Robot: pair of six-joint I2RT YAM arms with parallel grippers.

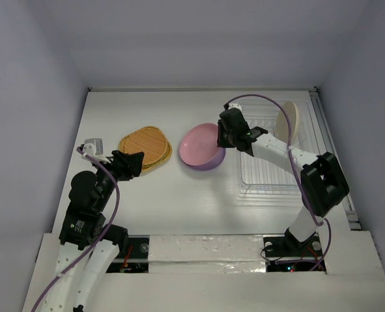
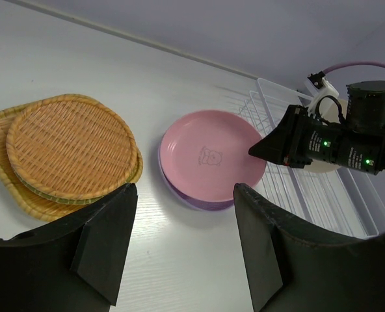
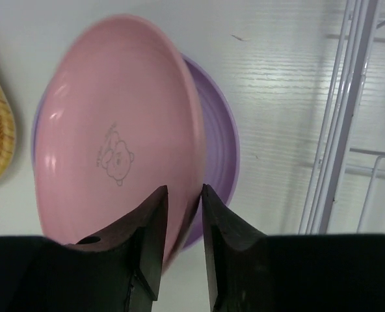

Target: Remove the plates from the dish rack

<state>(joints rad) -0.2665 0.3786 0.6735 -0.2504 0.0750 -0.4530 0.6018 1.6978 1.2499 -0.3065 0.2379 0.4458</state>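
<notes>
Right jaws: clenched on pink plate (image 3: 114, 143) rim, over lavender plate (image 3: 220, 149).
Left jaws: released, near orange plates (image 2: 69, 149).
Rack (image 1: 270, 174): cream plate (image 1: 287, 120) upright.

Both arms (image 1: 274, 149) have white links (image 1: 95, 268), black joints (image 1: 322, 183), purple cables (image 1: 254, 96) and black wedge-shaped fingers (image 2: 105, 247).

Legible text, numbers, brand names, labels: 0 found in any view.

Item 1: pink plate (image 2: 179, 140). At its centre is 1 small printed line drawing (image 3: 116, 155), a bear-like cartoon figure in darker pink outline. Faint strokes beside the figure are too small to tell whether they are lettering.

Arms, rack and remaining plates: no readable markings visible.
</notes>
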